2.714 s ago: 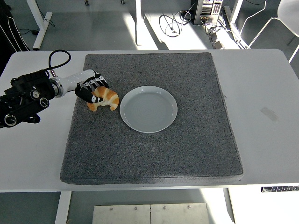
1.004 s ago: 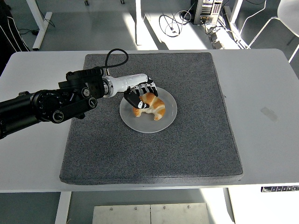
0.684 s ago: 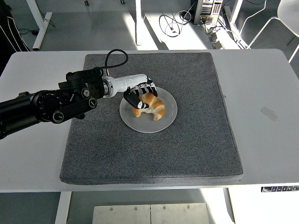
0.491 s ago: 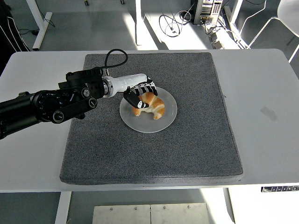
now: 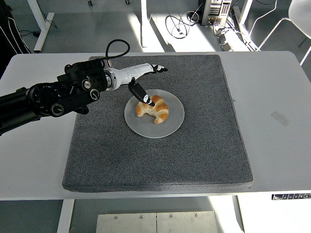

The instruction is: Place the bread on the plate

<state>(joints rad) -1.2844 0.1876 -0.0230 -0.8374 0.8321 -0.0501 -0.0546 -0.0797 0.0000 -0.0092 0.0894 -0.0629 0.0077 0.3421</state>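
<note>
Now the left hand (image 5: 148,82) has let go: half a second back its fingers were curled over the bread, and here they are spread wide and hold nothing. One dark finger (image 5: 142,94) points down toward 5 o'clock, its tip at the bread's upper left end, though whether it touches cannot be told. The other fingers stretch out toward 3 o'clock above the mat, well clear of the plate. The wrist has drawn back toward 11 o'clock since then.

The bread (image 5: 153,109), a golden croissant, lies on the white plate (image 5: 172,124), a little toward 10 o'clock of the plate's middle, much where it lay when held, now mostly uncovered. The plate sits on the grey mat (image 5: 194,155), at about 12 o'clock of the mat's centre, and has not shifted.

Behind the hand, the black left arm (image 5: 48,97) runs off toward 9 o'clock and is cut by the picture's edge; a black cable (image 5: 114,46) loops above the wrist. The mat rests on the white table (image 5: 277,136), whose left and right ends are cropped. The light fingers blur together against the mat, so they cannot be counted.
</note>
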